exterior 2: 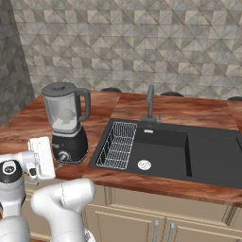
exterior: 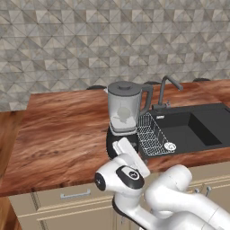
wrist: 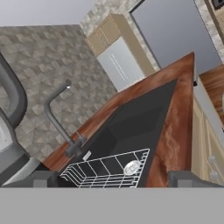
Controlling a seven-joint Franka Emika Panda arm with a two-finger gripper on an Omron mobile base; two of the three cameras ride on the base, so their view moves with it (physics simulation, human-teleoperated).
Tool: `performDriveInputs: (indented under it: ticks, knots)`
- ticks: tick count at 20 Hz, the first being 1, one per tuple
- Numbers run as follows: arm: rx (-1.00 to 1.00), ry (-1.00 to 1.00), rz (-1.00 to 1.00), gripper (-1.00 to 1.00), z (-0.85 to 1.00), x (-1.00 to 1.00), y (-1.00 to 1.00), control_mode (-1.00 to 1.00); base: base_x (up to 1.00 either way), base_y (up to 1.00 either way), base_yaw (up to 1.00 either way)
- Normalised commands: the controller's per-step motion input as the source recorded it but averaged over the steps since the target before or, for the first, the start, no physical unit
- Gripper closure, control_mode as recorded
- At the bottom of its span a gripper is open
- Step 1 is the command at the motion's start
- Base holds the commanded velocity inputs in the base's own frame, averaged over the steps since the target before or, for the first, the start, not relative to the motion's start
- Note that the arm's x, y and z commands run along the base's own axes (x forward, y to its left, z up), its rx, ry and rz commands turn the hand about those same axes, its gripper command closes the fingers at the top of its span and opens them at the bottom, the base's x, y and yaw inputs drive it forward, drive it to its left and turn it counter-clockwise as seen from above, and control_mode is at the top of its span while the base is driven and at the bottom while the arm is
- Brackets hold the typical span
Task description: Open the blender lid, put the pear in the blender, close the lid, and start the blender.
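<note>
The blender (exterior: 123, 112) stands on the wooden counter just left of the sink, its clear jar on a black base with a silver knob (exterior 2: 62, 156). The dark grey blender lid (exterior: 124, 86) sits flat on top of the jar. My gripper (wrist: 113, 180) is low at the counter's front edge, close in front of the blender's base, and it looks past the blender along the sink. Its two dark fingertips (wrist: 43, 179) stand wide apart, open, with nothing between them. The white hand (exterior 2: 41, 158) covers part of the base in the left base view. The pear is out of view.
A black sink (exterior: 197, 128) lies right of the blender, with a grey faucet (exterior: 164, 92) behind it and a wire rack (exterior: 150, 134) in its left basin. Bare wooden counter (exterior: 63, 130) stretches left of the blender. Cabinet fronts run below the counter edge.
</note>
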Motion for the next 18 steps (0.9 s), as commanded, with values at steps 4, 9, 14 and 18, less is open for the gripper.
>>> performDriveInputs:
  ticks: [4, 9, 14, 18]
  knots:
    - [0.00, -0.07, 0.00, -1.00, -0.01, 0.00, 0.09, -1.00, 0.00, 0.00, 0.00]
    - [0.00, -0.02, 0.00, -1.00, -0.09, 0.00, 0.00, -1.00, 0.00, 0.00, 0.00]
    - [0.00, 0.00, 0.00, -1.00, -0.21, 0.02, 0.00, -1.00, 0.00, 0.00, 0.00]
    - [0.00, -0.01, 0.00, -1.00, -0.10, 0.08, 0.00, -1.00, 0.00, 0.00, 0.00]
